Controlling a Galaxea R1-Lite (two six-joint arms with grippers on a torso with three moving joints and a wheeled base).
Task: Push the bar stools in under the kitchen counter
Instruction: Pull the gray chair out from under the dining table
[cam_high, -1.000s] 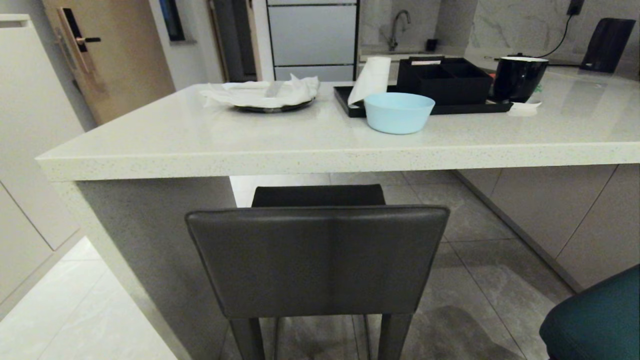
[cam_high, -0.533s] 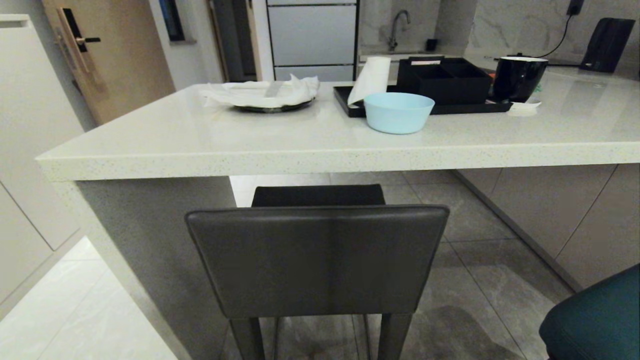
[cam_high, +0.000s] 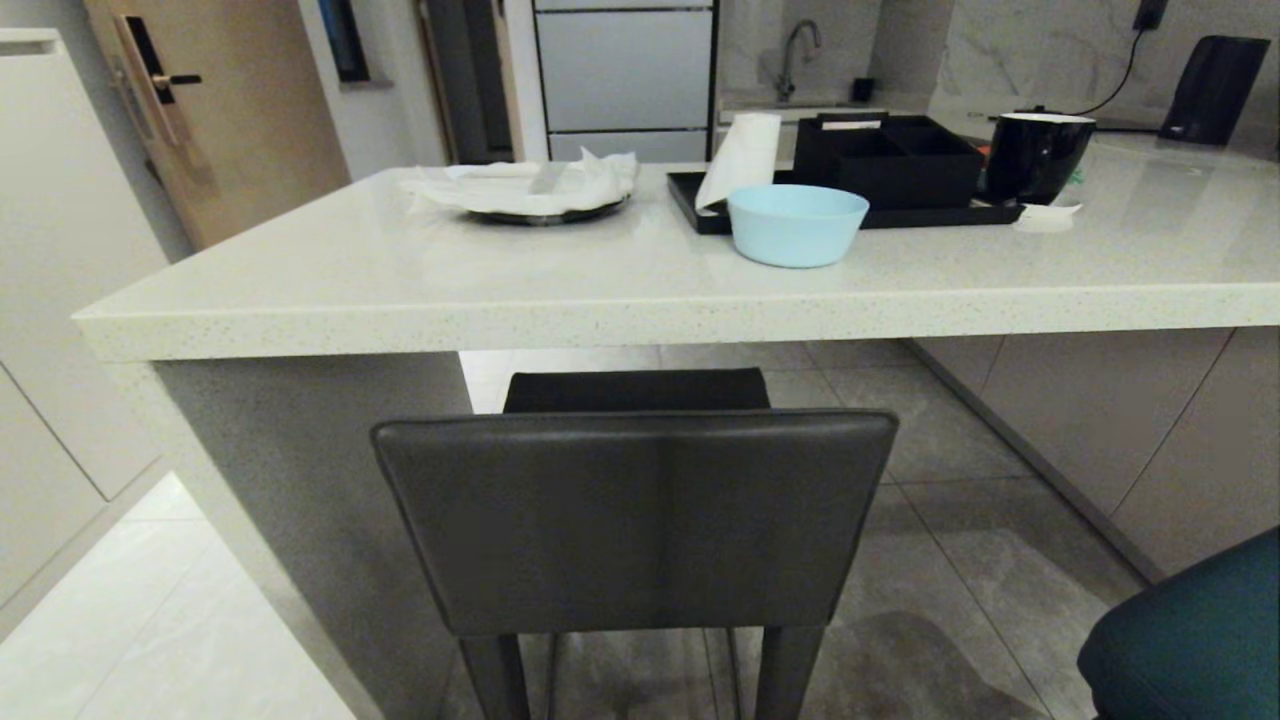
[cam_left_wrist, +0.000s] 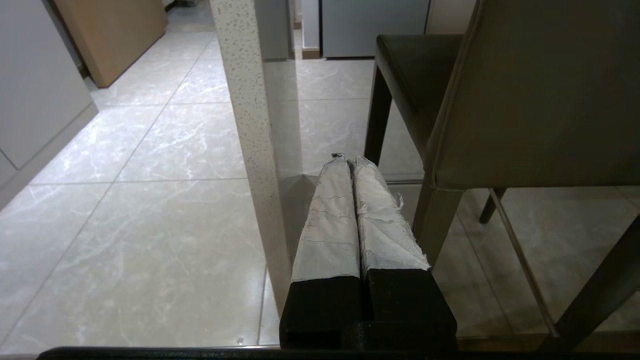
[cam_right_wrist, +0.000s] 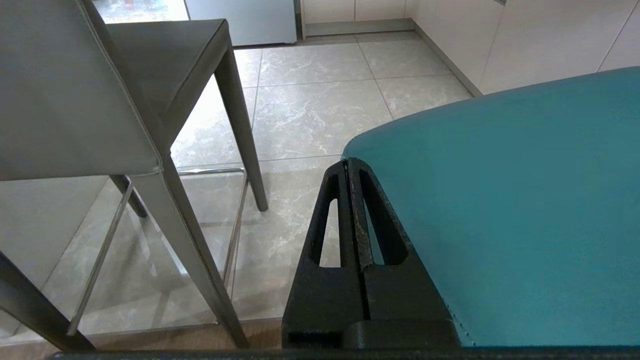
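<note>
Grey stool: I see the dark grey leather stool (cam_high: 634, 520) straight ahead of me, its low rectangular back facing the camera, its seat reaching in below the front edge of the counter top.
Teal stool: I catch only a curved corner of the teal stool (cam_high: 1195, 640) at the lower right of the head view, well out from the counter.
Kitchen counter: the kitchen counter (cam_high: 400, 300) runs across the view, its slab side panel standing just left of the grey stool.
On the counter: a light blue bowl (cam_high: 797, 224) sits just in front of a black tray (cam_high: 700, 205); a plate with crumpled paper (cam_high: 530, 190) lies apart to the left.
Left gripper: my left gripper (cam_left_wrist: 348, 159) has its taped fingers pressed together with nothing between them, low down between the side panel and the grey stool's back.
Right gripper: my right gripper (cam_right_wrist: 347, 162) is also closed and empty, its tips right at the edge of the teal stool's back; I cannot tell whether they touch.
</note>
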